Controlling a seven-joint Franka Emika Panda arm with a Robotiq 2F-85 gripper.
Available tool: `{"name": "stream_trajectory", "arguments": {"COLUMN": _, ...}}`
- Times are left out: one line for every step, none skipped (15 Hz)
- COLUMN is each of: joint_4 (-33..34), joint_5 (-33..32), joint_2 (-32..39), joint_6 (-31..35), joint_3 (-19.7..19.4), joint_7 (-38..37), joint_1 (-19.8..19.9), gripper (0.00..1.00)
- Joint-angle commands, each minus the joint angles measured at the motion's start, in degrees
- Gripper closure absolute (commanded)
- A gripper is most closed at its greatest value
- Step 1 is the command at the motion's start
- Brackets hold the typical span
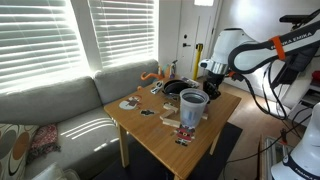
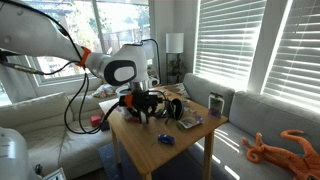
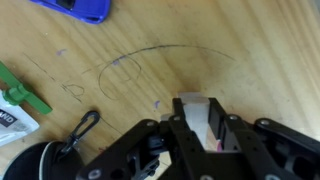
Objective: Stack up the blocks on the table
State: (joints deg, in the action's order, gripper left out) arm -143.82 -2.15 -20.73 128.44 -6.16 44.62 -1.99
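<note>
The light-wood table (image 1: 150, 135) stands beside the grey sofa and shows in both exterior views (image 2: 180, 155). My gripper (image 3: 204, 130) is shut on a pale block (image 3: 197, 106), held just above the bare wood top. In the exterior views the gripper (image 1: 213, 88) (image 2: 140, 106) hovers low over one side of the table; the block is too small to make out there. A small blue piece (image 2: 165, 140) lies on the table near the gripper and shows at the top left of the wrist view (image 3: 75, 8).
A grey cup (image 1: 193, 108) stands on the table beside wooden pieces. A round black container is nearby, with its clip in the wrist view (image 3: 85, 125). A green-and-white packet (image 3: 18, 100) lies at the left. An orange toy (image 2: 275, 147) rests on the sofa.
</note>
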Motion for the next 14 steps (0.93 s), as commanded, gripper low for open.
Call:
{"name": "stream_trajectory", "arguments": {"joint_4": -0.53, "joint_5": -1.48, "joint_2": -1.28, "joint_6": -0.66, "joint_3": 0.37, "joint_7": -1.30, "joint_1": 0.27, "gripper": 0.93}}
{"name": "stream_trajectory", "arguments": {"joint_4": -0.51, "joint_5": -1.58, "joint_2": -1.22, "joint_6": -0.61, "joint_3": 0.37, "joint_7": -1.29, "joint_1": 0.29, "gripper": 0.93}}
{"name": "stream_trajectory", "arguments": {"joint_4": -0.48, "joint_5": -1.65, "joint_2": -1.19, "joint_6": -0.58, "joint_3": 0.36, "joint_7": -1.28, "joint_1": 0.29, "gripper": 0.93}}
{"name": "stream_trajectory", "arguments": {"joint_4": -0.46, "joint_5": -1.68, "joint_2": -1.19, "joint_6": -0.55, "joint_3": 0.36, "joint_7": -1.29, "joint_1": 0.27, "gripper": 0.93}}
{"name": "stream_trajectory", "arguments": {"joint_4": -0.45, "joint_5": -1.72, "joint_2": -1.20, "joint_6": -0.59, "joint_3": 0.38, "joint_7": -1.32, "joint_1": 0.27, "gripper": 0.93}}
{"name": "stream_trajectory", "arguments": {"joint_4": -0.46, "joint_5": -1.64, "joint_2": -1.18, "joint_6": -0.56, "joint_3": 0.35, "joint_7": -1.29, "joint_1": 0.23, "gripper": 0.93}}
{"name": "stream_trajectory", "arguments": {"joint_4": -0.46, "joint_5": -1.53, "joint_2": -1.13, "joint_6": -0.53, "joint_3": 0.32, "joint_7": -1.26, "joint_1": 0.20, "gripper": 0.46}}
{"name": "stream_trajectory", "arguments": {"joint_4": -0.45, "joint_5": -1.53, "joint_2": -1.11, "joint_6": -0.52, "joint_3": 0.32, "joint_7": -1.27, "joint_1": 0.19, "gripper": 0.45}}
{"name": "stream_trajectory", "arguments": {"joint_4": -0.45, "joint_5": -1.47, "joint_2": -1.11, "joint_6": -0.49, "joint_3": 0.31, "joint_7": -1.24, "joint_1": 0.16, "gripper": 0.39}}
{"name": "stream_trajectory", "arguments": {"joint_4": -0.42, "joint_5": -1.43, "joint_2": -1.16, "joint_6": -0.49, "joint_3": 0.32, "joint_7": -1.23, "joint_1": 0.13, "gripper": 0.33}}
{"name": "stream_trajectory", "arguments": {"joint_4": -0.44, "joint_5": -1.40, "joint_2": -1.40, "joint_6": -0.56, "joint_3": 0.39, "joint_7": -1.20, "joint_1": 0.06, "gripper": 0.27}}
{"name": "stream_trajectory", "arguments": {"joint_4": -0.53, "joint_5": -1.54, "joint_2": -1.79, "joint_6": -0.64, "joint_3": 0.55, "joint_7": -1.35, "joint_1": 0.03, "gripper": 0.19}}
{"name": "stream_trajectory", "arguments": {"joint_4": -0.71, "joint_5": -1.30, "joint_2": -2.72, "joint_6": -0.95, "joint_3": 0.72, "joint_7": -1.25, "joint_1": -0.24, "gripper": 0.12}}
{"name": "stream_trajectory", "arguments": {"joint_4": -1.09, "joint_5": -0.83, "joint_2": -4.64, "joint_6": -1.72, "joint_3": 0.94, "joint_7": -0.95, "joint_1": -0.69, "gripper": 0.04}}
